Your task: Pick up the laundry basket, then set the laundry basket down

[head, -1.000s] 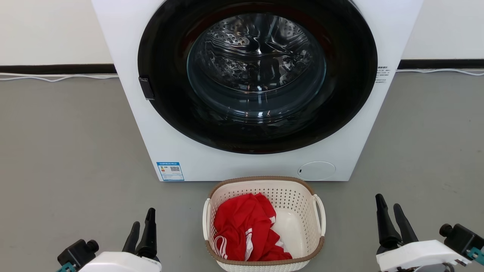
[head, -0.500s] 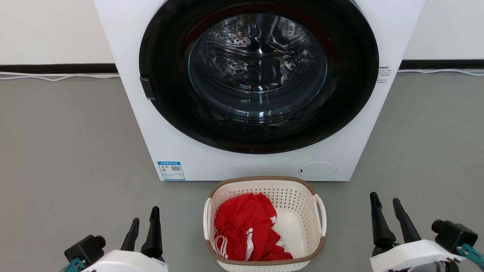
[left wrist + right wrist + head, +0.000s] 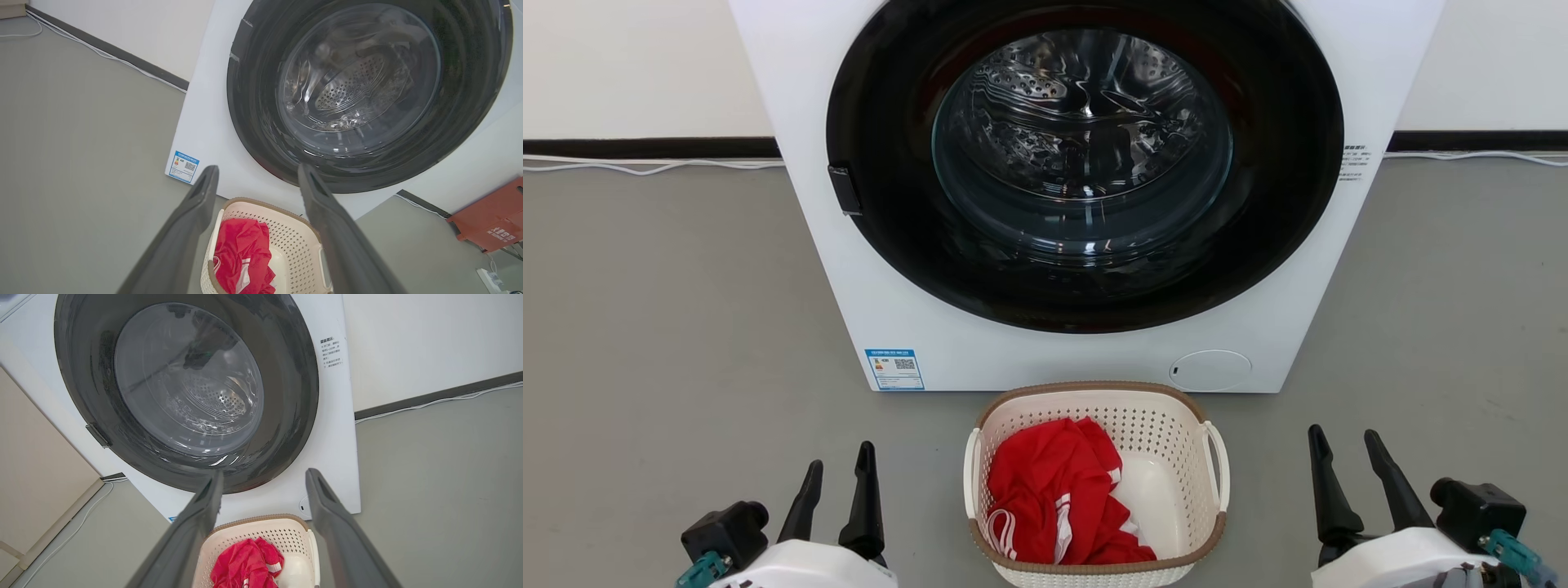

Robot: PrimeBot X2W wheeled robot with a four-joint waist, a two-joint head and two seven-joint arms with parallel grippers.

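Head view shows the laundry basket (image 3: 1156,429) at bottom centre, on the grey floor (image 3: 686,327) just before the washing machine (image 3: 931,327) (a red garment (image 3: 1045,482) lies inside); the left gripper (image 3: 840,457) at lower left and right gripper (image 3: 1342,433) at lower right both stand spread, empty, apart from it

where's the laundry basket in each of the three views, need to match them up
head view: laundry basket at bottom centre, on the floor before the washing machine.
left wrist view: laundry basket at bottom centre, cut by the edge.
right wrist view: laundry basket at bottom centre, cut by the edge.
shared landmark: the round glass door above it.
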